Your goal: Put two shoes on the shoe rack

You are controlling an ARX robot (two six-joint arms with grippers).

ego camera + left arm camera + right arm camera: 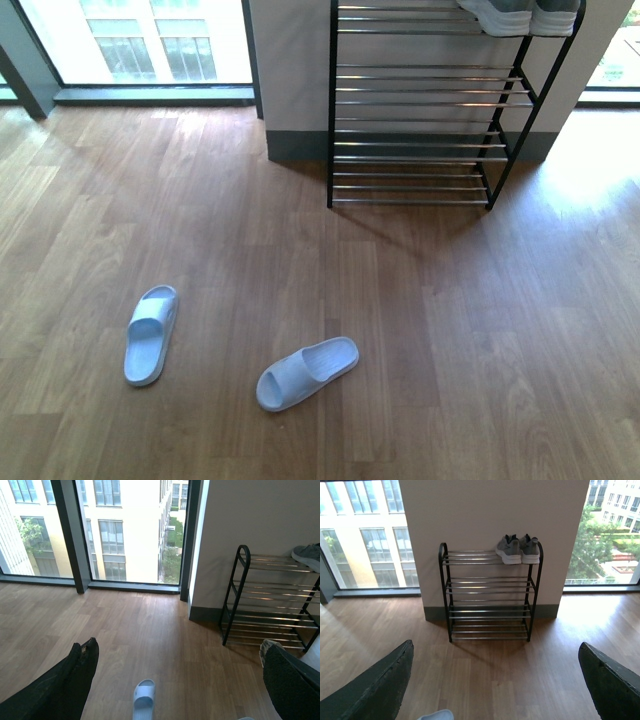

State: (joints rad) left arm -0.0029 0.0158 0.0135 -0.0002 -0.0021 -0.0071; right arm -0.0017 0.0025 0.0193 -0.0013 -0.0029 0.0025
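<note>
In the front view the top edge is cutting off the shoe rack point(420, 100), leaving only the lower parts of the grey sneakers point(520, 15) showing. The bottom edge is cropping a pale-blue slide point(143, 700) in the left wrist view. In the right wrist view only a pale tip point(436, 715) is peeking in, too little to tell which slide.

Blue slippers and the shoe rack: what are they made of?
The slippers look like soft rubber or foam: smooth, matte, moulded in one piece. The shoe rack looks like metal: shiny chrome-like rods for shelves, black-coated side frames.
</note>
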